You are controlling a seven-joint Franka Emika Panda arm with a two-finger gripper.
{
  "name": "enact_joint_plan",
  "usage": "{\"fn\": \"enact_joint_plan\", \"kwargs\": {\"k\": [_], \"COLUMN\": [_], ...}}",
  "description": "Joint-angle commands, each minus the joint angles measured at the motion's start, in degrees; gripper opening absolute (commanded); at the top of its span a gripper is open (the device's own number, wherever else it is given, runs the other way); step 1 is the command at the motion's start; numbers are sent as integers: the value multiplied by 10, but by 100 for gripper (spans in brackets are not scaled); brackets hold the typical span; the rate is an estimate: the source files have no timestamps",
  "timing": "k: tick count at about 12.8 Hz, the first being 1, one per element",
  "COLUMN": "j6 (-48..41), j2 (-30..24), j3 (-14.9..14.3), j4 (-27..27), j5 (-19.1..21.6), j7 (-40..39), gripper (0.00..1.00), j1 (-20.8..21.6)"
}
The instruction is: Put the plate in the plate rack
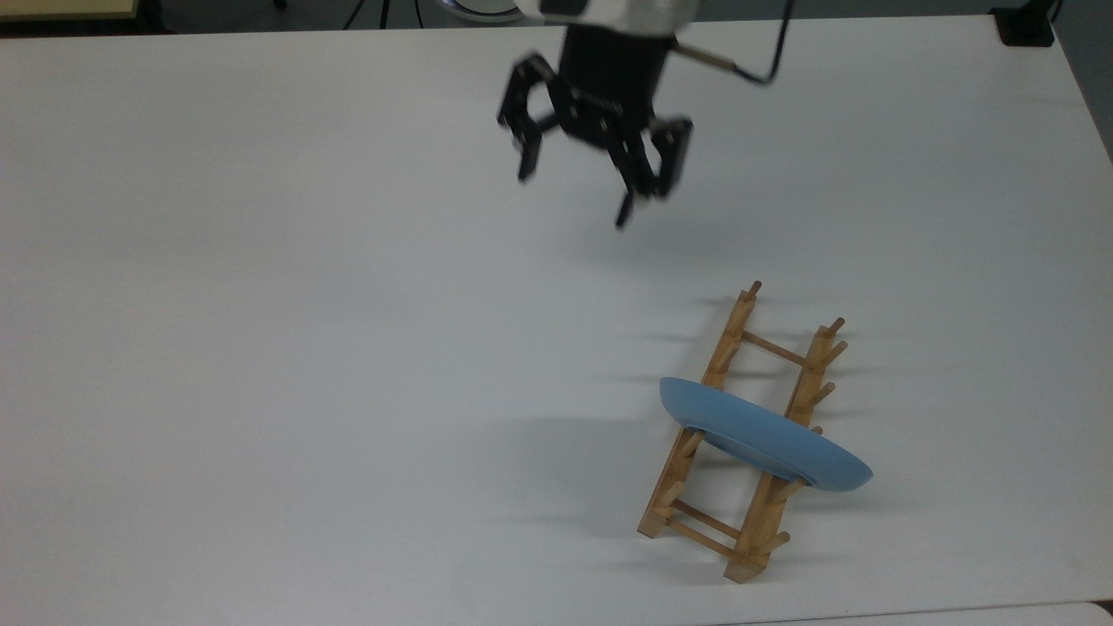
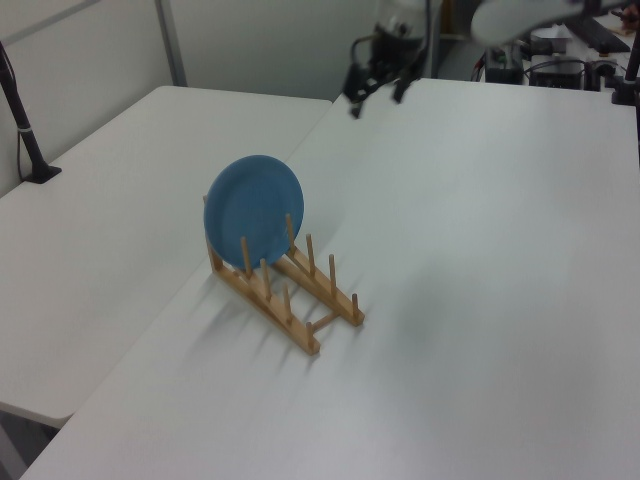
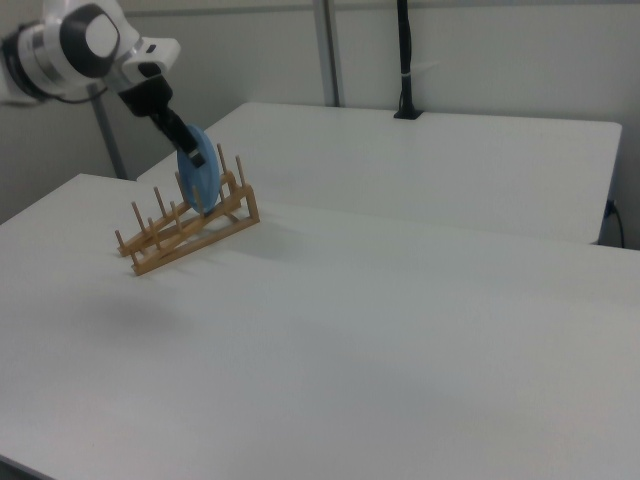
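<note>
The light-blue plate [image 1: 765, 435] stands on edge between the pegs of the wooden plate rack [image 1: 726, 343], across both rails and leaning a little. In the left view the plate [image 2: 254, 210] sits near the rack's [image 2: 325, 292] far-left end. My gripper [image 1: 574, 196] is open with nothing between its fingers. It hangs well clear of the plate, up and to the left of the rack in the top view. The left view puts the gripper [image 2: 375, 100] far behind the rack. In the right view the gripper [image 3: 190, 152] overlaps the plate [image 3: 203, 185] above the rack [image 3: 190, 240].
The white table [image 1: 304, 348] spreads wide to the top view's left of the rack. A black clamp [image 1: 1026, 26] sits at its far right corner. In the left view a second table [image 2: 110, 230] adjoins, with a black post [image 2: 25, 130] on it.
</note>
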Motion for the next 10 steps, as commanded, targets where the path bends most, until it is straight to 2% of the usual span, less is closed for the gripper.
{"fn": "enact_joint_plan", "kwargs": {"k": [1, 3, 5, 6, 7, 8, 10], "j6": [-141, -198, -191, -186, -177, -158, -114], "j2": [-93, -137, -172, -174, -170, -169, -164], "j3": [-3, -12, -35, -48, -49, -49, -49], "j4": [-35, -50, -87, -92, -93, -93, -96], "j5": [115, 145, 163, 164, 164, 164, 164], "j7": [-121, -205, -291, -358, -404, -428, -429], "gripper": [100, 100, 100, 100, 100, 100, 100], "j1": [-45, -85, -93, -93, -99, -106, -109]}}
